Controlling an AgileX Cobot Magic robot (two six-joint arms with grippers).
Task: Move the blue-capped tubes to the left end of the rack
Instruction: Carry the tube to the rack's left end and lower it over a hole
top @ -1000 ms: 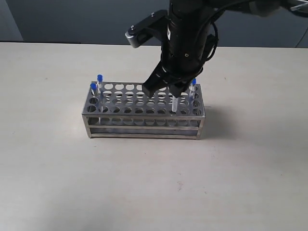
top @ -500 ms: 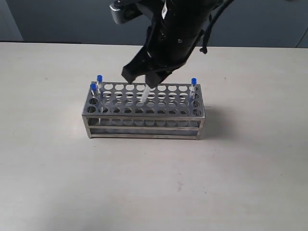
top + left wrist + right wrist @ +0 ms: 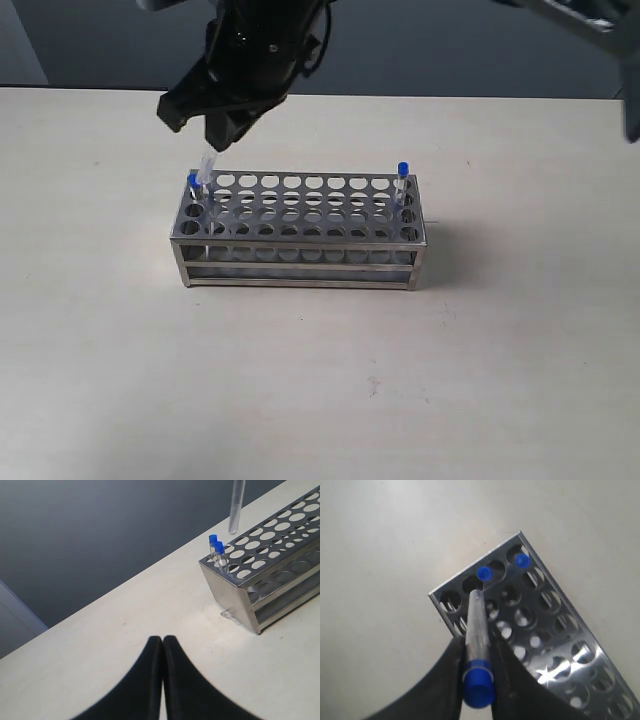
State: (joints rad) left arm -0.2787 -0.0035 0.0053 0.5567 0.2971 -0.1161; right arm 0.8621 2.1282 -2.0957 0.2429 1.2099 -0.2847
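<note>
Blue-capped tubes (image 3: 193,180): we count 4 across the views, all at or over the rack (image 3: 300,262), which stands on the pale table (image 3: 500,380).

We record 2 seated tubes (image 3: 216,542) standing upright, close together, in holes near the rear corner of the rack's left end. Their blue caps rise above the top plate. We cannot tell exactly which holes they occupy.

We record 1 far tube (image 3: 402,170) standing upright in a hole at the rear corner of the right end, well apart from the other 3.

We record 1 held tube (image 3: 475,615) that is out of the rack. The right gripper (image 3: 476,647) pinches it between both fingers just beneath its cap. The tube hangs tilted over the left end, near the 2 seated tubes. In the left wrist view its rounded lower tip is clear of the top plate and is not inside any hole.

All 4 tubes have clear walls; we cannot tell whether any of them holds anything.

The left gripper (image 3: 163,642) sits low over the table, off the rack's left end, with its fingers pressed together and nothing between them.
</note>
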